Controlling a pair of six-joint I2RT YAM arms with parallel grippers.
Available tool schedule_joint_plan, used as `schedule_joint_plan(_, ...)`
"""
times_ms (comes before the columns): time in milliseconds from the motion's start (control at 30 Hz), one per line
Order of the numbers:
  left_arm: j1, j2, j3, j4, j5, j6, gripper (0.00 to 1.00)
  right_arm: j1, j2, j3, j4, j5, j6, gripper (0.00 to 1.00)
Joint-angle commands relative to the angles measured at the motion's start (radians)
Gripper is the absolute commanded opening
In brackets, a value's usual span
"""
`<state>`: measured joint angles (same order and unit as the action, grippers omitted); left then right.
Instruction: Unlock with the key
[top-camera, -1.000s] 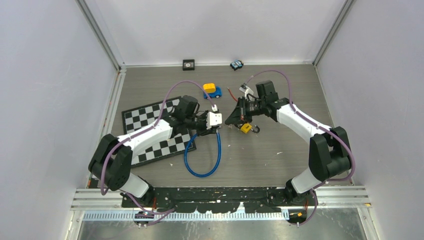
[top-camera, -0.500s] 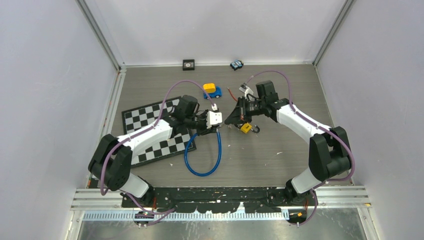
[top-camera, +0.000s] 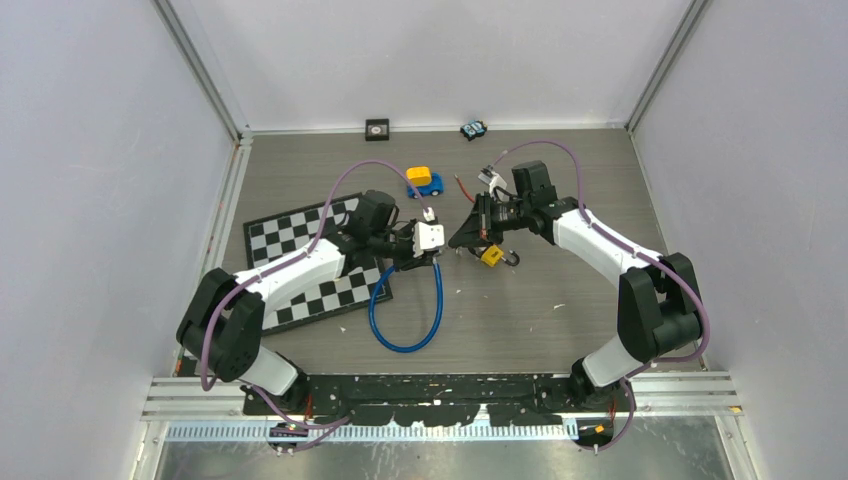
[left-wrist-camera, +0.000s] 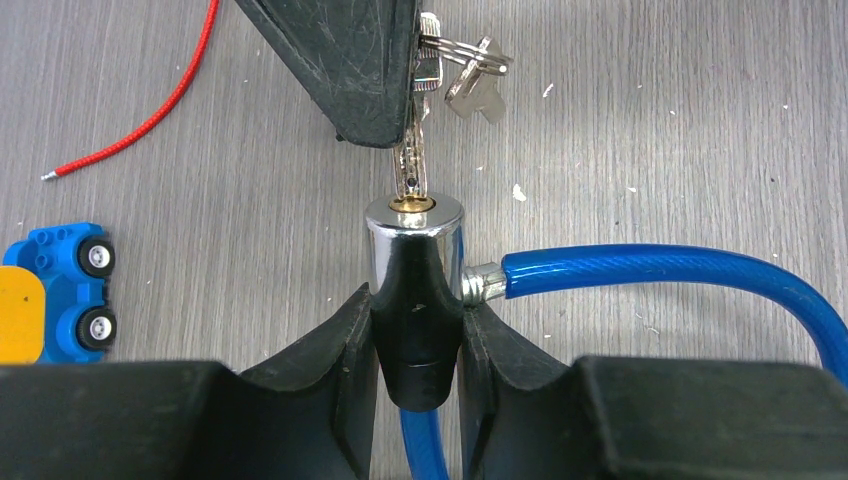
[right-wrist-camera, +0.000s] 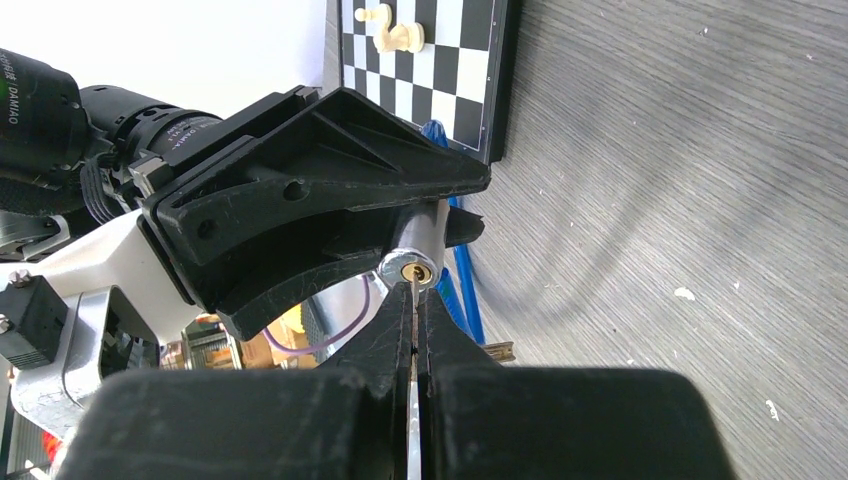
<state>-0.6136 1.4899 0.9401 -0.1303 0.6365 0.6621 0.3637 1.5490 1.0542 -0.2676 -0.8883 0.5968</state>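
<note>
Left end effector (left-wrist-camera: 415, 300) is clamped on the lock (left-wrist-camera: 413, 250), 2 fingers hugging its black body, chrome head pointing away w/ the brass keyhole exposed. Right end effector (right-wrist-camera: 413, 320) is clenched on the key (left-wrist-camera: 411, 165), blade pointing down at the lock; tip sits right at the keyhole, can't tell how far in. Spare keys (left-wrist-camera: 470, 80) hang off the ring beside the right fingers. Blue cable (left-wrist-camera: 660, 268) leaves the lock's side and curves across the table (left-wrist-camera: 650, 130). Toy car (left-wrist-camera: 50, 290) and red wire (left-wrist-camera: 150, 110) lie off to the side in the left cam; chessboard (right-wrist-camera: 430, 60) behind the left arm.
</note>
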Motion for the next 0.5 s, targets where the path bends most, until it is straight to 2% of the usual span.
schedule_joint_plan(0, 0.004, -0.033, 0.012, 0.070, 0.022, -0.004, 0.00, 0.005, -0.009, -0.003, 0.042, -0.014, 0.006, 0.00)
schedule_joint_plan(467, 0.003, -0.034, 0.008, 0.087, -0.008, -0.009, 0.00, 0.010, -0.010, -0.018, 0.047, -0.015, 0.008, 0.01)
